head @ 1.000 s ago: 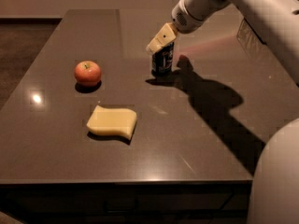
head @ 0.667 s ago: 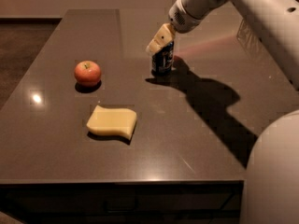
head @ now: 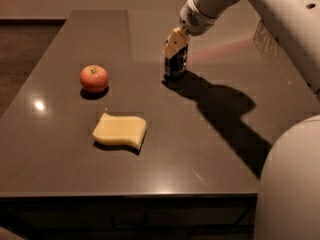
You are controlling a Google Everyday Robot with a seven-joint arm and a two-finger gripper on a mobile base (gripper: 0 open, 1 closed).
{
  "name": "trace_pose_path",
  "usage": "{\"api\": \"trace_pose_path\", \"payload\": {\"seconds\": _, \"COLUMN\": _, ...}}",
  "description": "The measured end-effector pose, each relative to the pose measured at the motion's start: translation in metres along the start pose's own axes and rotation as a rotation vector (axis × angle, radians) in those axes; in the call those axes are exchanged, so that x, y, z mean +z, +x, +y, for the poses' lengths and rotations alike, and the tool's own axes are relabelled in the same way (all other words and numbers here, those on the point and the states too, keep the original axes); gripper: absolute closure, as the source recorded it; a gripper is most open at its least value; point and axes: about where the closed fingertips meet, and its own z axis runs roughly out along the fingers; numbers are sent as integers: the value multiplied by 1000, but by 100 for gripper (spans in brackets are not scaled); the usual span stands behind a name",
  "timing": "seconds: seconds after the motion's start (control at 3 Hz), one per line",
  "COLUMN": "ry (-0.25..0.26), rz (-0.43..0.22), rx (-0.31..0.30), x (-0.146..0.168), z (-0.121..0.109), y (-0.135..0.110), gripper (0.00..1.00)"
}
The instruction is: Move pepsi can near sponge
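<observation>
The pepsi can (head: 176,68) is a small dark can standing upright on the dark table (head: 210,149), at the back centre. My gripper (head: 175,54) comes down from the upper right and sits right over the can's top. Its pale pad covers the can's upper left side. The sponge (head: 120,130) is flat and pale yellow with wavy edges. It lies at the front, left of the can and well apart from it.
A red apple (head: 94,78) sits on the left of the table, behind the sponge. My arm's shadow (head: 225,109) falls to the right of the can. My white robot body (head: 290,184) fills the lower right corner.
My gripper has been closing on the can. The gripper stays at the can's top and the can, sponge and apple keep their places.
</observation>
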Motion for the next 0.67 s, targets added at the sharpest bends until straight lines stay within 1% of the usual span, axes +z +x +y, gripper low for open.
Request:
{"api": "trace_pose_path", "payload": {"seconds": 0.33, "ry": -43, "rz": -20, "rx": -77, "x": -11, "z": 24, "y": -3, "gripper": 85}}
{"api": "trace_pose_path", "payload": {"seconds": 0.67, "ry": -88, "rz": -80, "rx": -196, "x": -30, "z": 65, "y": -13, "gripper": 100}}
